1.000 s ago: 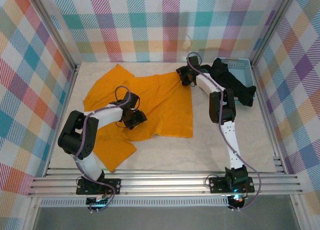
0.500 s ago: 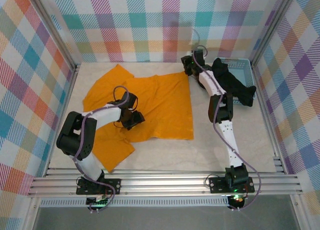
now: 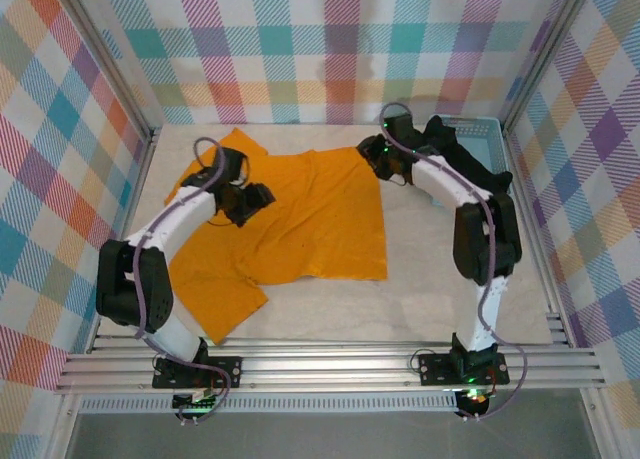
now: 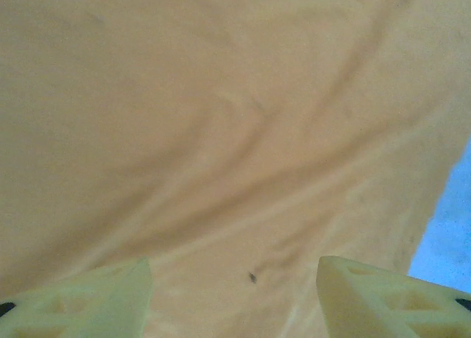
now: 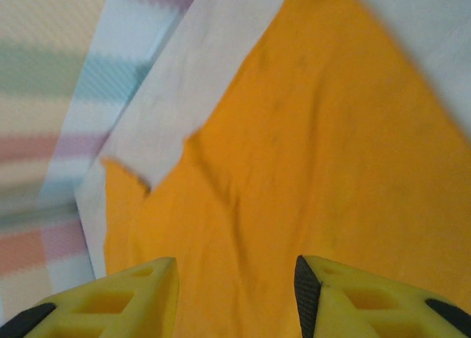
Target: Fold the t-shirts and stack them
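Orange t-shirt point(image 3: 330, 219) is lying flatter; left jaws are moving to its far sleeve point(image 3: 232, 147), right jaws staying at its corner, both apart, readying a fold.

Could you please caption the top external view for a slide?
Left gripper and right gripper poised over the spread orange t-shirt; black t-shirts heaped in the blue basket at right.

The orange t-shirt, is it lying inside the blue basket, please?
No, the orange t-shirt lies spread on the table, outside the basket.

Matt, soft orange cloth t-shirt point(image 3: 320, 214)
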Tool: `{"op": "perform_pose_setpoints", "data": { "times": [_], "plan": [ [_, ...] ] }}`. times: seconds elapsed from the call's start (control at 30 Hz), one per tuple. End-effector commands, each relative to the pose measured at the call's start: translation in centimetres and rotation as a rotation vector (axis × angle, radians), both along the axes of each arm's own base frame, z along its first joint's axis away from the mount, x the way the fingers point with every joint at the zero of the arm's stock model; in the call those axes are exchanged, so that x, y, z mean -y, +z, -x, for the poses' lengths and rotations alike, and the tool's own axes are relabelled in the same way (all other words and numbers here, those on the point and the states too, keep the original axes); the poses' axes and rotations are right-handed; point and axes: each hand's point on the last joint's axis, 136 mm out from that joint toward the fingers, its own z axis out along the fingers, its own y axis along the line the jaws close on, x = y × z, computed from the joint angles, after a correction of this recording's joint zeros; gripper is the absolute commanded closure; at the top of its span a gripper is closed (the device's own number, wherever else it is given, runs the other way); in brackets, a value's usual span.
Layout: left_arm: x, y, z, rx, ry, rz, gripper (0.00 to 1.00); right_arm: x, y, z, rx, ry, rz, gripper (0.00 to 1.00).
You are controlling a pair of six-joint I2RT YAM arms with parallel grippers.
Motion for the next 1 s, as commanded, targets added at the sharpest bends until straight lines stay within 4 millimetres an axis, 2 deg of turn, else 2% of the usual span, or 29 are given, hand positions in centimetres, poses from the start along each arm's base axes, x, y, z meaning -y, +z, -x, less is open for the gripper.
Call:
{"op": "perform_pose_setpoints", "data": {
  "times": [0.0,0.13,0.27,0.4,0.53,0.63,0.87,0.97],
  "plan": [
    [-5.3,-2.4,0.3,-0.120,0.067,-0.049,0.39,-1.2,-4.6,4.2,-0.107,0.116,0.088,0.54],
    [-9.0,-3.8,-2.2,-0.129,0.126,-0.069,0.39,-1.0,-8.3,5.0,-0.203,0.137,0.117,0.54],
    [-10.6,-5.8,-3.8,-0.170,0.147,-0.080,0.40,-0.3,-11.6,4.8,-0.295,0.125,0.121,0.55],
    [-10.3,-7.6,-5.2,-0.183,0.156,-0.044,0.40,1.5,-14.0,4.7,-0.367,0.089,0.166,0.54],
    [-9.9,-8.5,-6.7,-0.179,0.146,-0.024,0.40,4.5,-16.3,4.9,-0.471,0.029,0.202,0.52],
    [-9.5,-9.2,-7.8,-0.181,0.127,-0.010,0.40,6.0,-17.6,4.8,-0.514,-0.004,0.181,0.52],
    [-7.5,-12.0,-10.2,-0.181,0.097,0.035,0.40,8.0,-18.2,1.8,-0.528,-0.028,0.185,0.52],
    [-7.8,-11.7,-11.6,-0.156,0.101,0.014,0.39,7.8,-17.9,0.1,-0.504,-0.010,0.145,0.52]
  ]
}}
